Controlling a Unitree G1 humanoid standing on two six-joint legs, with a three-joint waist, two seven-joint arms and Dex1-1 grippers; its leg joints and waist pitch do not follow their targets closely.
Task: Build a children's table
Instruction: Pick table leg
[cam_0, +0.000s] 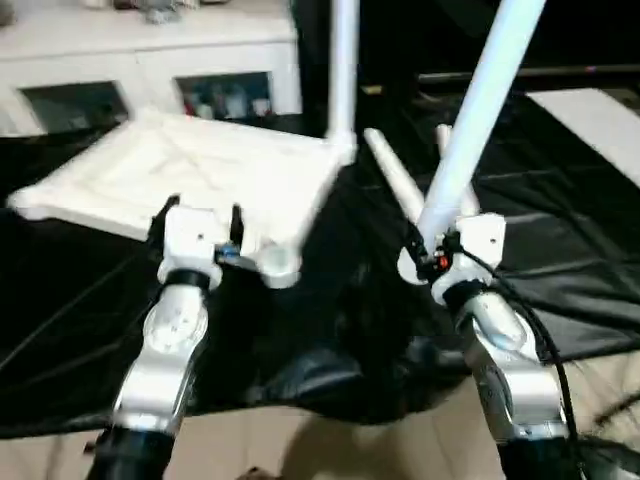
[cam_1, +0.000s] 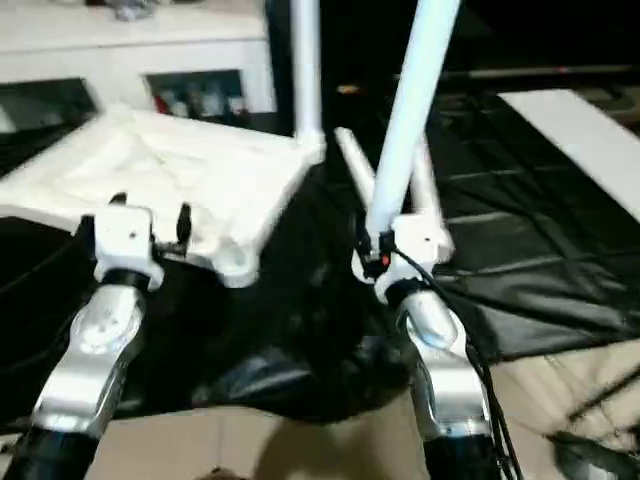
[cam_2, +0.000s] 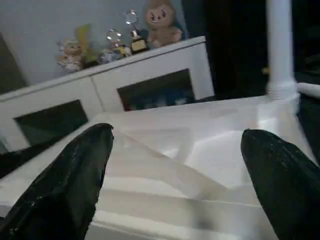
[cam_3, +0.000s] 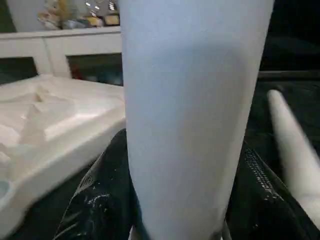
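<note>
Right gripper (cam_0: 432, 252) is clamped on a table leg (cam_0: 480, 110) that points up and slightly right. The empty corner socket (cam_0: 277, 264) of the upside-down tabletop (cam_0: 190, 170) sits to its left, just beside the wide-open left gripper (cam_0: 200, 222).

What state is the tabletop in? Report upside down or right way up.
Upside down. The tabletop shows its ribbed underside, a corner socket opens upward, and one leg already stands upright from its far corner.
</note>
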